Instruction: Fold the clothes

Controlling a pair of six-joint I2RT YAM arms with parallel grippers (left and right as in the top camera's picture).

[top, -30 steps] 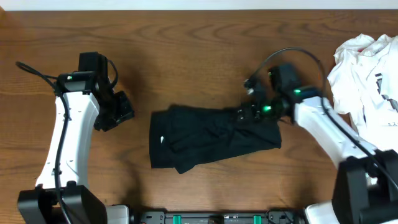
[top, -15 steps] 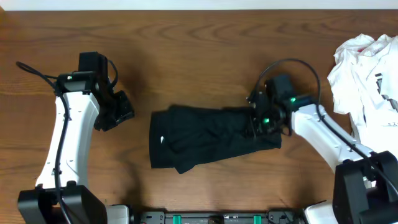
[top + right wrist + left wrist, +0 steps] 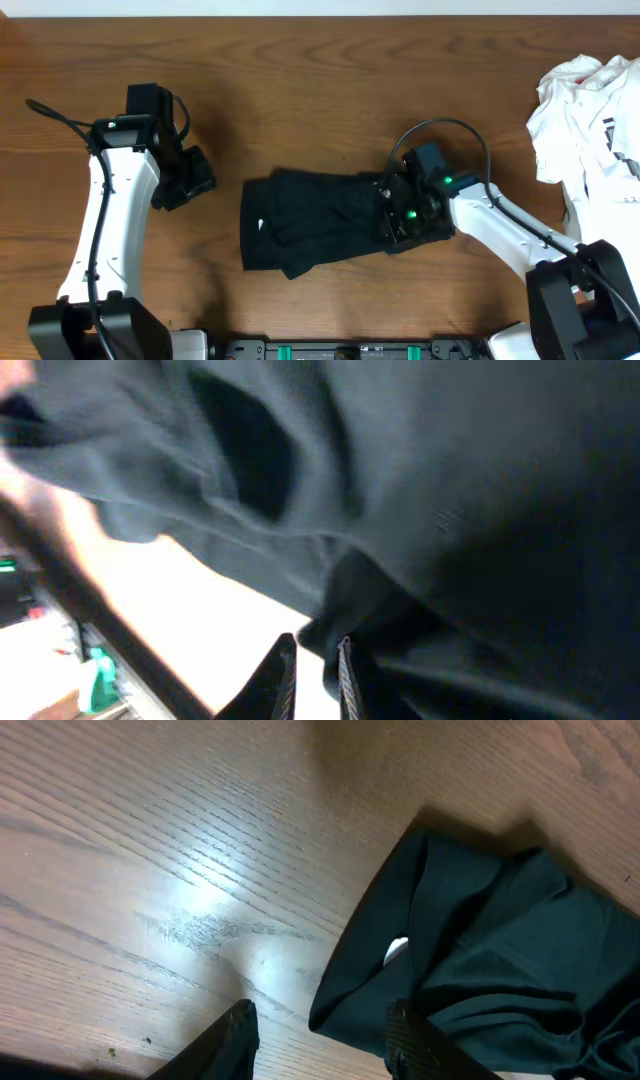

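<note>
Black shirt (image 3: 320, 222), small white logo (image 3: 397, 949) unreadable, right tool (image 3: 312, 672) pinching it, left tool (image 3: 320, 1038) open.

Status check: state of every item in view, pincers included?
shirt: partly folded, rumpled, lying on table.
white garment: crumpled heap at right table edge, untouched.
left pincer: open, empty, off to the shirt's left.
right pincer: shut on fabric in the shirt's right part.
</note>
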